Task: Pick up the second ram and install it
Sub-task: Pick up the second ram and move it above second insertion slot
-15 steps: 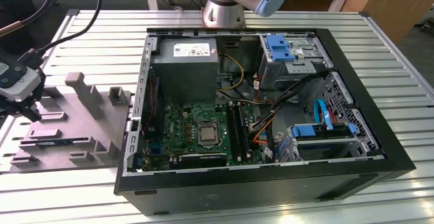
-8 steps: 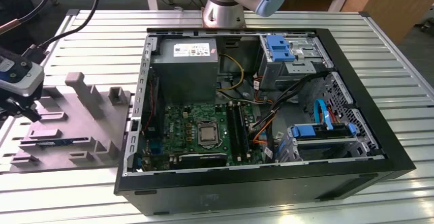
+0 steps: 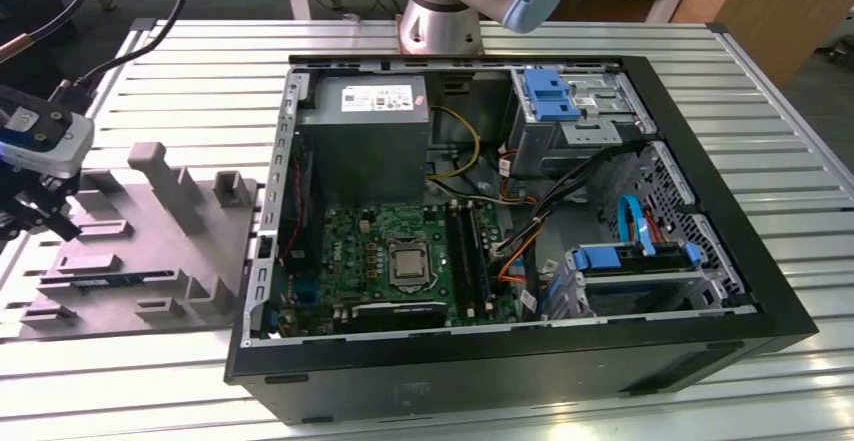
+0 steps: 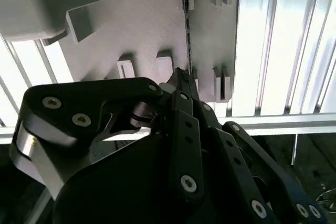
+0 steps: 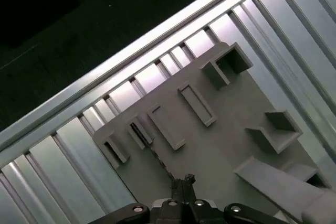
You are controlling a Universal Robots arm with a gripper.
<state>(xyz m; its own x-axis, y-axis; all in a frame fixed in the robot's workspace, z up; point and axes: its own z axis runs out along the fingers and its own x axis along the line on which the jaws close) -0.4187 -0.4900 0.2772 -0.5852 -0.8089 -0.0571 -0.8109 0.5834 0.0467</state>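
The second ram (image 3: 114,281) is a thin blue stick standing on edge in a slot of the grey holder block (image 3: 147,251), at the exterior view's left. In both wrist views it appears as a dark edge-on strip (image 4: 187,35) (image 5: 152,150) running straight up to the fingertips. My gripper (image 3: 54,226) hangs over the block's outer end, in line with the stick. Its black fingers meet at a point (image 4: 179,77) (image 5: 182,179) over one end of the ram. I cannot tell whether they touch it.
An open black computer case (image 3: 534,361) lies on the slatted metal table, with the green motherboard (image 3: 387,251) and its long black slots (image 3: 461,251) inside. The holder block has raised posts (image 3: 154,171). The arm's base (image 3: 441,21) stands behind the case.
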